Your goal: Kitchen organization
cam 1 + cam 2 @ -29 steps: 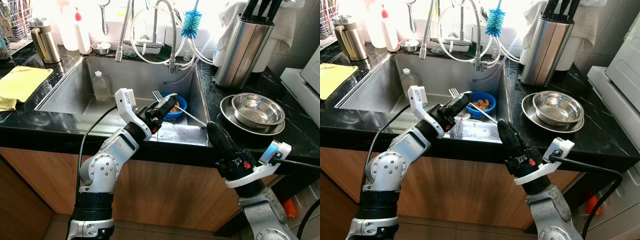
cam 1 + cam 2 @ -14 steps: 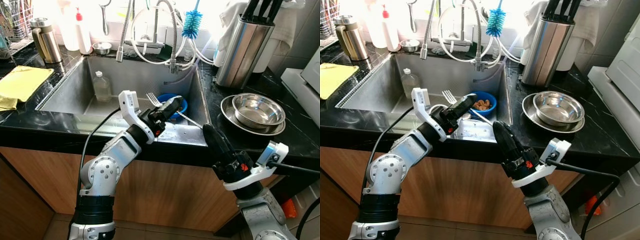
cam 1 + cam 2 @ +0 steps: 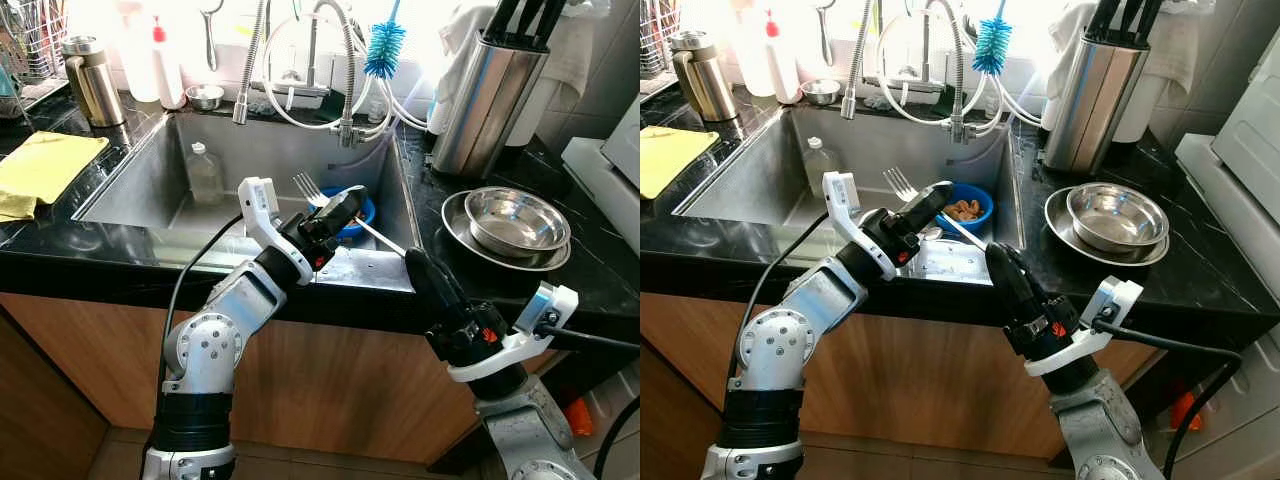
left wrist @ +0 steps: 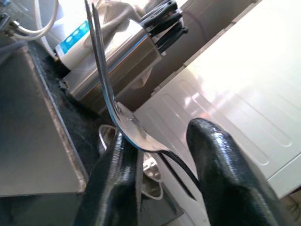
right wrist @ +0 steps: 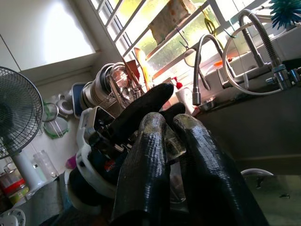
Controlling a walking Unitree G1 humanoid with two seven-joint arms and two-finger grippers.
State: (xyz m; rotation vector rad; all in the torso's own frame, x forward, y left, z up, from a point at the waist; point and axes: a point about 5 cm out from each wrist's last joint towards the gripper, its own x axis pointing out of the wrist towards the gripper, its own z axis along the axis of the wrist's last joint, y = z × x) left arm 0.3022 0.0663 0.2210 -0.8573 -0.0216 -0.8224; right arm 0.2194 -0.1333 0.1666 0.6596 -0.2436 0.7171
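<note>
A metal fork (image 3: 305,186) hangs over the sink, tines up and to the left, its handle slanting down to the right. My left gripper (image 3: 345,203) is open around the fork's neck; in the left wrist view the fork (image 4: 106,80) rests against one finger (image 4: 113,188). Over the sink's front edge, my right gripper (image 3: 415,262) meets the handle's end. In the right wrist view its fingers (image 5: 150,160) are pressed together with a shiny strip between them. A blue bowl (image 3: 362,212) holding brown food lies in the sink behind the fork.
The steel sink (image 3: 150,170) also holds a clear bottle (image 3: 202,170). Stacked steel bowls (image 3: 515,218) and a knife block (image 3: 485,90) stand on the black counter to the right. A yellow cloth (image 3: 40,165) and a metal flask (image 3: 90,80) are on the left.
My left gripper has lifted the fork slightly and turned it. My right gripper has moved left to the handle's end.
</note>
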